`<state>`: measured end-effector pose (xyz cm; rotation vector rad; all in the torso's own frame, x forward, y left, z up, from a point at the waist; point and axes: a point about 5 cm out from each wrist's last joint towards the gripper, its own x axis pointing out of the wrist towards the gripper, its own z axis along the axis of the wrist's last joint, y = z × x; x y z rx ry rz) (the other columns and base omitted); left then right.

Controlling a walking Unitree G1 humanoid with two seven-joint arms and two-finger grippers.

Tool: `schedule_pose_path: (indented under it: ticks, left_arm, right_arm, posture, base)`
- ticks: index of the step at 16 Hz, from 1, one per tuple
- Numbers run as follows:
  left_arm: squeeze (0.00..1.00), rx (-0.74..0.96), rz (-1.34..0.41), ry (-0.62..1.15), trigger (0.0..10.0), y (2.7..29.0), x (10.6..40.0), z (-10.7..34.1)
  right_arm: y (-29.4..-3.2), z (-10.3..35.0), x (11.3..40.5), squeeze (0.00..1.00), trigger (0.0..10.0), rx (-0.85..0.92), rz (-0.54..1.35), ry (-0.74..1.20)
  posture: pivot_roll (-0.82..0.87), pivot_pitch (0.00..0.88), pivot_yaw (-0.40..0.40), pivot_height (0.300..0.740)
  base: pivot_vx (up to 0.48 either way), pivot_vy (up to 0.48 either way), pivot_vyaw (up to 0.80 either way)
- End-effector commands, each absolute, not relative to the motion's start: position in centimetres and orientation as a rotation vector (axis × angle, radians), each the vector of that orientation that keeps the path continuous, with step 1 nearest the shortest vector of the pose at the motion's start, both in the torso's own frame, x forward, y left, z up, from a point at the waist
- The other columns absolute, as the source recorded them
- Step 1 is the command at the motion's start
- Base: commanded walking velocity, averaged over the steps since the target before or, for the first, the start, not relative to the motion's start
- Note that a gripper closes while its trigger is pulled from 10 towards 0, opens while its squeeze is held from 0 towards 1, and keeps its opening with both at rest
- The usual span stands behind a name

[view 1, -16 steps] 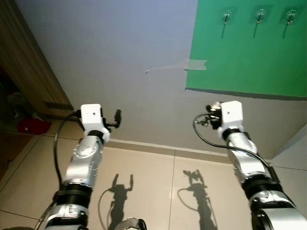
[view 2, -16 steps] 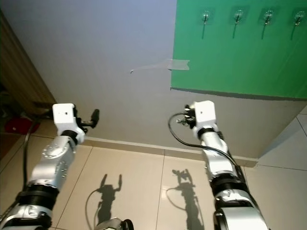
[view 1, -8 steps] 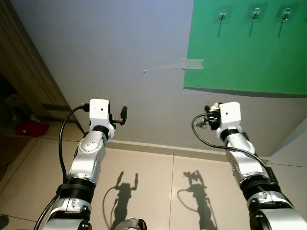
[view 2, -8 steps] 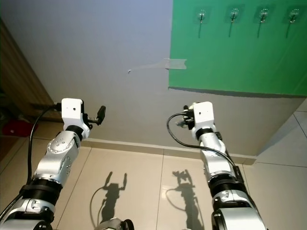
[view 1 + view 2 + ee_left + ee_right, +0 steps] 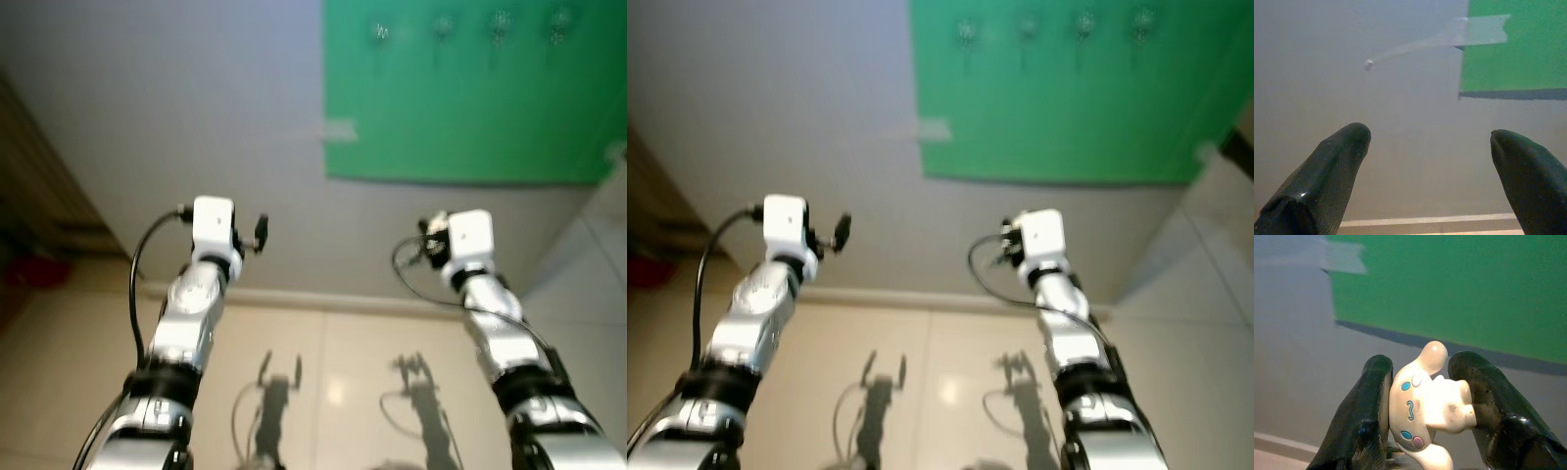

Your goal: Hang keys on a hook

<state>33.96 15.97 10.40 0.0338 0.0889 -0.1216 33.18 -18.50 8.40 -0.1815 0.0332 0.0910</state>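
Keys on a white cartoon-dog charm (image 5: pixel 1427 404) with blue eyes and pink cheeks sit pinched between the two black fingers of the right tool (image 5: pixel 1420 396), which is raised in front of the pale grey wall (image 5: pixel 196 108) below a green board (image 5: pixel 460 98). High on that board, a row of small clear hooks (image 5: pixel 441 26) appears blurred, well above the charm. A strip of pale tape (image 5: pixel 1484 30) crosses the board's left edge onto the wall. The left tool (image 5: pixel 1430 161), also lifted toward the wall, holds nothing, its fingers spread wide. Both silver arms cast shadows on the glossy beige tiled floor (image 5: pixel 333 382), and a brown wooden panel (image 5: pixel 39 186) stands at far left.
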Motion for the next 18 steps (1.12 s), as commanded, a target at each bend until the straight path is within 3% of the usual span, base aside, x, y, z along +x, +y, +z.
schedule_pose_path:
  ticks: [1, 3, 7, 15, 18]
  left_arm:
    - [0.0, 0.025, -0.091, 0.105, 10.0, 17.1, 33.7, 9.9]
    - [0.0, 0.02, -0.083, 0.106, 10.0, 17.4, 33.6, 9.7]
    - [0.0, -0.155, 0.008, 0.181, 10.0, 19.6, 30.6, 6.9]
    - [0.0, -0.105, -0.019, 0.169, 10.0, 18.6, 30.1, 7.1]
    - [0.0, -0.066, -0.016, 0.169, 10.0, 18.8, 30.4, 7.4]
  right_arm:
    - [-18.1, 8.8, 33.3, 0.0, 10.0, -0.171, 0.102, 0.01]
    - [-18.4, 8.7, 33.0, 0.0, 10.0, -0.164, 0.095, 0.006]
    - [-18.3, 6.3, 30.0, 0.0, 10.0, -0.14, 0.131, 0.059]
    - [-17.4, 6.5, 29.9, 0.0, 10.0, -0.128, 0.149, 0.065]
    - [-17.2, 6.5, 29.9, 0.0, 10.0, -0.129, 0.149, 0.07]
  posture:
    - [-0.12, 0.0, 0.088, 0.74]
    - [-0.11, 0.0, 0.087, 0.74]
    - [-0.11, 0.0, 0.077, 0.74]
    - [-0.1, 0.0, 0.067, 0.74]
    - [-0.1, 0.0, 0.074, 0.74]
  base:
    - [0.0, -0.472, 0.0]
    - [0.0, 0.0, 0.0]
    - [0.0, 0.0, 0.0]
    - [0.0, 0.0, 0.0]
    - [0.435, 0.0, 0.0]
